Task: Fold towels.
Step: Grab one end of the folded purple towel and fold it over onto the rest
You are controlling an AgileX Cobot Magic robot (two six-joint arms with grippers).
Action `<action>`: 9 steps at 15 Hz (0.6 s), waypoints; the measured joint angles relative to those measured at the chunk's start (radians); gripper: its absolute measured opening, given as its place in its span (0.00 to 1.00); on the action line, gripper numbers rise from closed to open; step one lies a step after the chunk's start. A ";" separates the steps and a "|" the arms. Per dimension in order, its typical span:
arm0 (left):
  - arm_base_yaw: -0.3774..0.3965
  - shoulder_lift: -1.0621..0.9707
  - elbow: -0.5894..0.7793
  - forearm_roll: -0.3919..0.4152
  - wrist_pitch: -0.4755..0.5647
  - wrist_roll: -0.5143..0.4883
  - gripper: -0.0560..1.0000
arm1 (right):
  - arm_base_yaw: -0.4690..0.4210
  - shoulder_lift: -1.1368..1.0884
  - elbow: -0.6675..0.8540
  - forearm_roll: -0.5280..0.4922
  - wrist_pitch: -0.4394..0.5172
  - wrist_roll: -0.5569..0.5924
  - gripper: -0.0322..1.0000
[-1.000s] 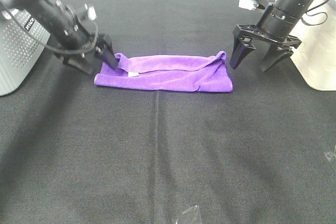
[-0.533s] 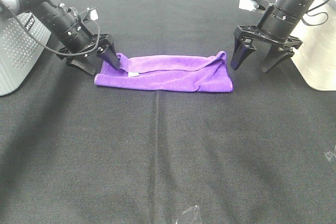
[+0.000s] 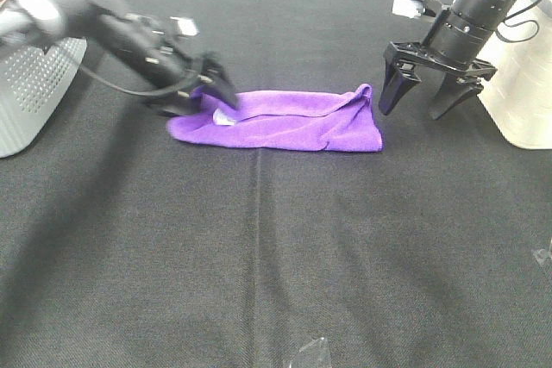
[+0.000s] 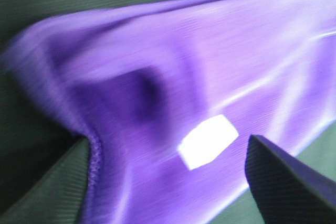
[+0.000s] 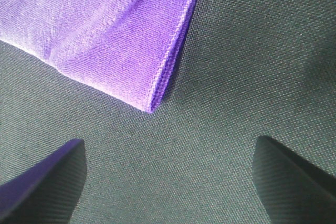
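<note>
One purple towel (image 3: 285, 122) lies as a long folded strip across the black table (image 3: 259, 256). My left gripper (image 3: 216, 95) is low over the strip's left end. In the blurred left wrist view its fingers (image 4: 294, 182) stand apart, with the towel (image 4: 157, 66) and its white tag (image 4: 207, 141) between them; the gripper (image 4: 169, 141) is open. My right gripper (image 3: 429, 96) hangs open just past the strip's right end, touching nothing. In the right wrist view the right gripper (image 5: 168, 182) has bare table between its tips, and the towel's folded corner (image 5: 152, 98) lies ahead of them.
A grey perforated basket (image 3: 26, 84) stands at the left edge behind the left arm. A white container (image 3: 517, 84) stands at the right edge behind the right arm. A small clear object (image 3: 310, 355) pokes in at the front edge.
My left arm has swung down and to the right onto the towel's left end, which has shifted a little to the right. The right arm has not moved.
</note>
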 joint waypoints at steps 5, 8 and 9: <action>-0.020 0.018 -0.026 0.066 -0.006 -0.002 0.21 | 0.000 0.000 0.000 0.001 0.000 0.000 0.83; -0.031 0.002 -0.049 0.157 0.002 -0.002 0.11 | 0.000 0.000 0.000 0.001 0.000 0.000 0.83; -0.027 -0.016 -0.047 0.196 0.007 -0.002 0.11 | 0.000 0.000 0.000 0.001 0.000 0.001 0.83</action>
